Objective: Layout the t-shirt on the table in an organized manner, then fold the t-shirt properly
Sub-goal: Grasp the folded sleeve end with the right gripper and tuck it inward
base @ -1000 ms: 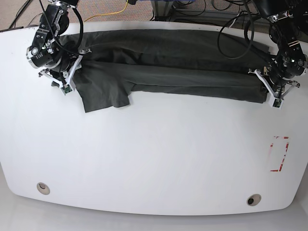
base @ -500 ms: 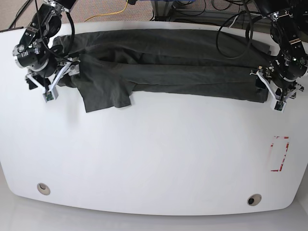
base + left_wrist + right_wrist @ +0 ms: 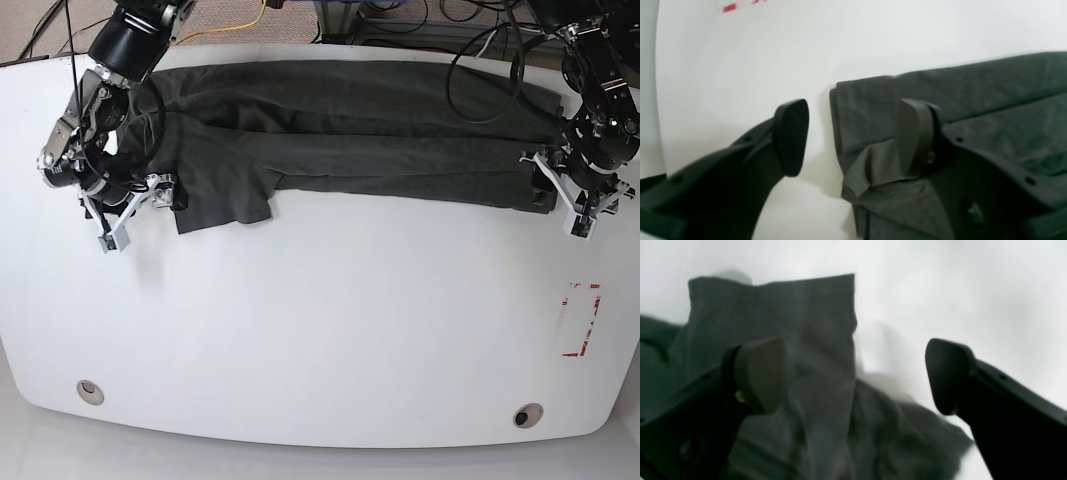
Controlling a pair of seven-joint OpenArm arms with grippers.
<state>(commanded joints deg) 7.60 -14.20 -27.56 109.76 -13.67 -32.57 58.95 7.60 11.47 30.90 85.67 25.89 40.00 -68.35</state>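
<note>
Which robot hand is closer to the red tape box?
The left one. The left gripper sits at the shirt's end, on the same side of the table as the red tape. The right gripper is at the far opposite end.

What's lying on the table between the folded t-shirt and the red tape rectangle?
Nothing: in the base view, only bare white table separates the t-shirt from the red tape rectangle.
</note>
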